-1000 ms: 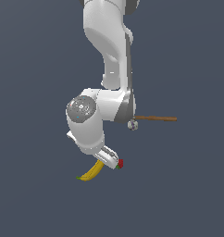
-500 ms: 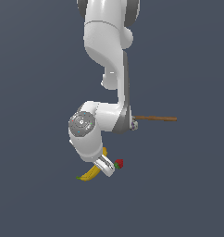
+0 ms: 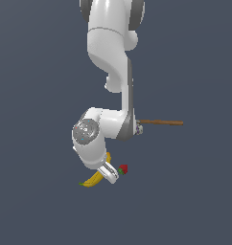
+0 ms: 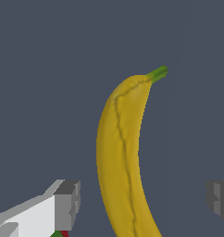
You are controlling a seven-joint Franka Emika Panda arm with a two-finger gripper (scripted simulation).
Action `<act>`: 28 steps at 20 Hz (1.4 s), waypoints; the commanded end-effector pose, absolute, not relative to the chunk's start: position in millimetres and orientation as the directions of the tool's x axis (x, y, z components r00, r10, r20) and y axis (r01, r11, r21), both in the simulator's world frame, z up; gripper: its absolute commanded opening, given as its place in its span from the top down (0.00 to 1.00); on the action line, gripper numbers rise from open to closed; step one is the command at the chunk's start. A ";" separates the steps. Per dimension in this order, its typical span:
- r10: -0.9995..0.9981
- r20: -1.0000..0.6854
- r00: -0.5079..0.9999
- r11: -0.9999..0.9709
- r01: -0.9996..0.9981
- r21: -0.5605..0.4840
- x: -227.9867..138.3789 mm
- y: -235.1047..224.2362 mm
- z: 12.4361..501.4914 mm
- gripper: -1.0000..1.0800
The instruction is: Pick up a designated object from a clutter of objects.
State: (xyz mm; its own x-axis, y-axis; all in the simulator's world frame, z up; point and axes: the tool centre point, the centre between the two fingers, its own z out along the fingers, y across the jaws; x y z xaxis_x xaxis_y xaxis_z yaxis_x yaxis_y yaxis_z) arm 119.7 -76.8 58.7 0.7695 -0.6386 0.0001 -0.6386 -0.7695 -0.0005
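Exterior view shows the single white Panda arm (image 3: 110,72) reaching down from the top of the picture, folding at a rounded joint and tilting its wrist low over the dark floor, so that the gripper (image 3: 110,173) sits right above the clutter. Going from that view's left to its right, one yellow banana (image 3: 93,179) pokes out from under the wrist, its greenish stem tip toward the left; then comes the gripper itself, over the banana's other end; then one small red strawberry (image 3: 122,169) just beside the gripper; and, well apart and higher in the picture, one brown hammer handle (image 3: 161,122) sticking out from behind the arm, with its head mostly hidden by the link. From this angle the fingers cannot be told apart. The wrist view supplies what is missing there: the two grey fingertips (image 4: 67,203) stand wide apart, one on either side of the banana (image 4: 121,157), which runs lengthwise through the gap between them without touching either pad, its dark seam and green stem plainly seen. A scrap of red and green, the strawberry (image 4: 63,233), peeks out next to one finger. The hammer does not appear in the wrist view at all. No black-and-red clamp can be made out in either picture.
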 end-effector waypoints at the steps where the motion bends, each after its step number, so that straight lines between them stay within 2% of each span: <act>1: -0.639 -0.001 0.769 -0.769 -0.639 0.000 119.0 -76.7 46.8 0.04; 11: -0.641 0.000 0.768 -0.768 -0.641 0.000 120.0 -77.1 18.7 0.04; 12: -0.641 0.000 0.768 -0.768 -0.641 0.000 120.0 -77.1 18.7 1.00; 28: -0.639 0.000 0.769 -0.769 -0.639 -0.001 118.1 -78.8 28.3 1.00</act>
State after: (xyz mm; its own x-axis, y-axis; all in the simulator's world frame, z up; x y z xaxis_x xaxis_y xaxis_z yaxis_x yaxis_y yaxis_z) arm 117.8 -77.4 23.4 0.7693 -0.6389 -0.0025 -0.6389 -0.7693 0.0009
